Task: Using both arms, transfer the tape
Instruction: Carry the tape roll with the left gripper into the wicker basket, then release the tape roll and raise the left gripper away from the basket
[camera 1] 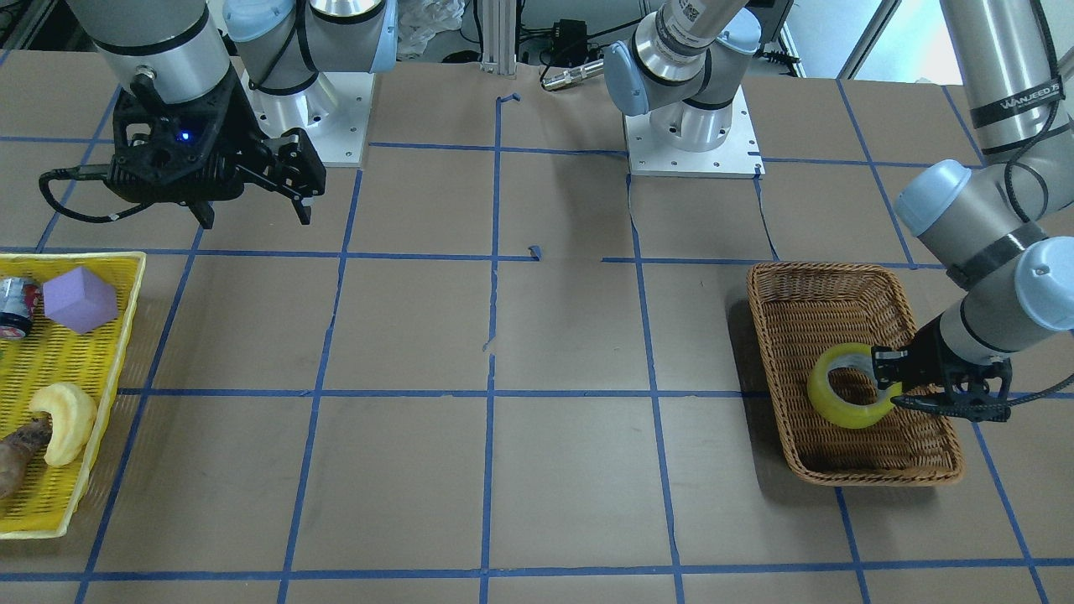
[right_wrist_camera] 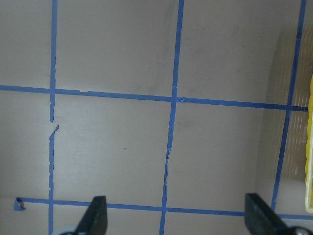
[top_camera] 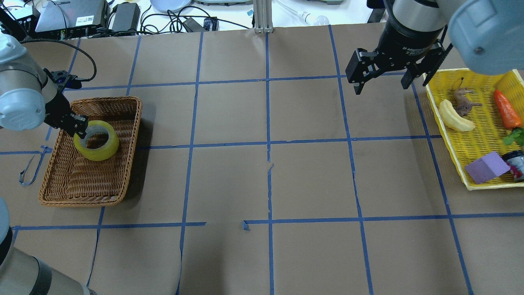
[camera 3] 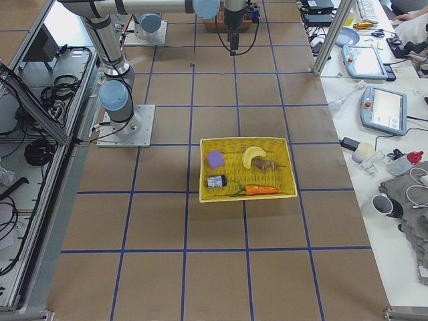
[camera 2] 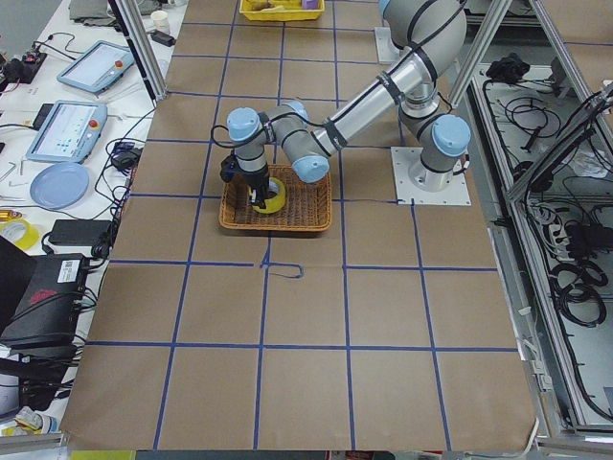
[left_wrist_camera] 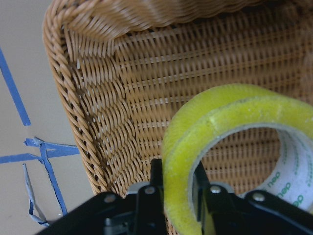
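Note:
The yellow tape roll [top_camera: 107, 149] is held tilted inside the brown wicker basket [top_camera: 82, 200] at the table's left. My left gripper [top_camera: 80, 127] is shut on the roll's wall, one finger inside the ring and one outside. The left wrist view shows the tape [left_wrist_camera: 220, 112] pinched between the fingers, above the basket's floor. In the front view the tape [camera 1: 826, 403] sits in the left gripper [camera 1: 898, 390] over the basket [camera 1: 873, 478]. My right gripper [top_camera: 381, 84] is open and empty, high over the far right of the table; it also shows in the front view [camera 1: 254, 218].
A yellow mesh tray [top_camera: 489, 185] at the right edge holds a purple block [top_camera: 487, 167], a pale banana, a carrot [top_camera: 507, 108] and a jar. Blue tape lines grid the brown table. Cables and devices lie beyond the far edge.

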You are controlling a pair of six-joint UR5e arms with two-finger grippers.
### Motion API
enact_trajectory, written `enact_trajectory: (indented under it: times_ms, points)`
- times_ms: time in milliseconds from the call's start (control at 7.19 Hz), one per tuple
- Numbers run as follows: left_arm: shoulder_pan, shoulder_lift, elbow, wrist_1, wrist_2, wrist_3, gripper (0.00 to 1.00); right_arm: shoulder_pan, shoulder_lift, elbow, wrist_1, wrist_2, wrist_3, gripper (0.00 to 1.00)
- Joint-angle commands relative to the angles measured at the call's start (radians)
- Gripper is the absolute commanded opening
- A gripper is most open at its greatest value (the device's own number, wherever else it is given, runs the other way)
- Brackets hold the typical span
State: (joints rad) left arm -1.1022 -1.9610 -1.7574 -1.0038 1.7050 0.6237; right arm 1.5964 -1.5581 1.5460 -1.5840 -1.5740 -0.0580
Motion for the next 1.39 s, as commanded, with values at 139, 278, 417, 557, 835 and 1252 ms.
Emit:
enact_trajectory:
  times_ms: [139,278,417,557,835,1252]
  points:
    - [-0.031,0.066,0.022,-0.072,-0.046,-0.005,1.00,-0.001,-0.002,0.009,0.006,-0.004,-0.005,1.00]
    - [-0.082,0.100,0.108,-0.210,-0.060,-0.016,1.00,-0.001,-0.002,0.011,0.006,-0.004,-0.006,1.00]
    - [-0.161,0.129,0.239,-0.386,-0.059,-0.088,1.00,-0.001,0.003,0.012,0.007,-0.003,-0.006,1.00]
    - [-0.235,0.148,0.374,-0.536,-0.061,-0.211,1.00,-0.001,0.003,0.014,0.007,-0.004,-0.006,1.00]
    - [-0.385,0.198,0.472,-0.653,-0.097,-0.530,1.00,-0.003,0.000,0.013,0.007,-0.009,-0.005,1.00]
    - [-0.504,0.238,0.425,-0.645,-0.110,-0.658,1.00,-0.003,0.000,0.014,0.007,-0.006,-0.006,1.00]
